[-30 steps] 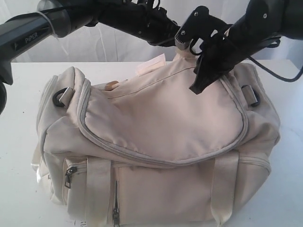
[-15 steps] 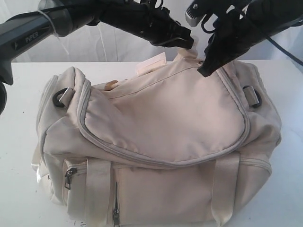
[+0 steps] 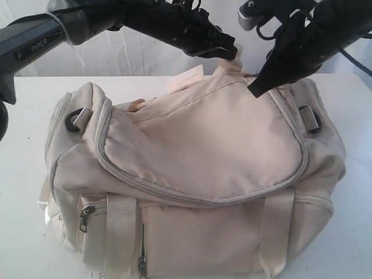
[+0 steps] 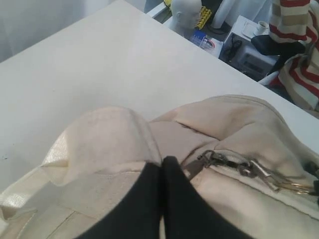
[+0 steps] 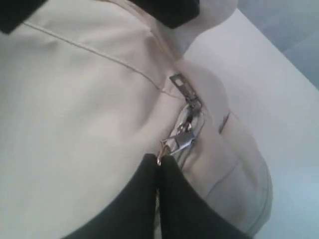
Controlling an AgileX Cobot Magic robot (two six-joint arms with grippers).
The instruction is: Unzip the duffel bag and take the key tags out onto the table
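Note:
The cream duffel bag point(image 3: 197, 145) lies on the white table point(image 3: 29, 99) with its grey-piped top flap down. My left gripper point(image 3: 232, 53) reaches across to the bag's back top. It is shut point(image 4: 162, 162) and pinches a fold of the bag's cream fabric point(image 4: 99, 139). My right gripper point(image 3: 254, 91) stands at the flap's upper right edge. It is shut point(image 5: 159, 159) on the small gold ring of the metal zip pull point(image 5: 180, 141). The key tags are hidden.
A white paper tag point(image 3: 186, 78) sticks up behind the bag. Black strap rings point(image 3: 75, 119) point(image 3: 308, 119) sit at both ends, and zip pockets point(image 3: 86, 216) are on the front. Past the table's far edge are a mannequin head point(image 4: 187, 12) and a striped garment point(image 4: 299, 45).
My right gripper has risen and moved to the right along the flap's edge, toward the bag's back. The left arm has hardly moved.

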